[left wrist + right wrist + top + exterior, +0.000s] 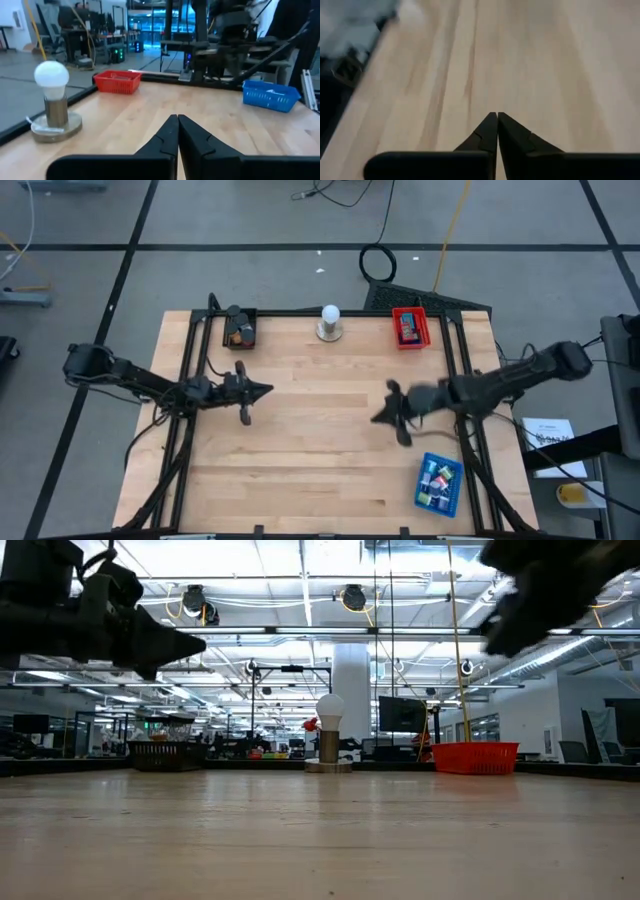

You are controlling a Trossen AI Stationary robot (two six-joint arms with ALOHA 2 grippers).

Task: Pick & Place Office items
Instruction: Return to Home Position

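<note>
Jaws closed, empty, on left arm (150, 383) and right arm (505, 383) above worktop (320, 455). Office items (436, 477) in blue tray (450, 504), near-right corner.

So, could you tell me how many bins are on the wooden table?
3: a black plastic bin at the far-left corner, a red mesh bin at the far edge toward the right, and a blue mesh bin at the near-right corner. None seems hidden.

table (320, 430) centre: open | far edge: black tray (252, 330), bulb lamp (330, 320), red tray (396, 330) | near right: blue tray (455, 492)
</note>
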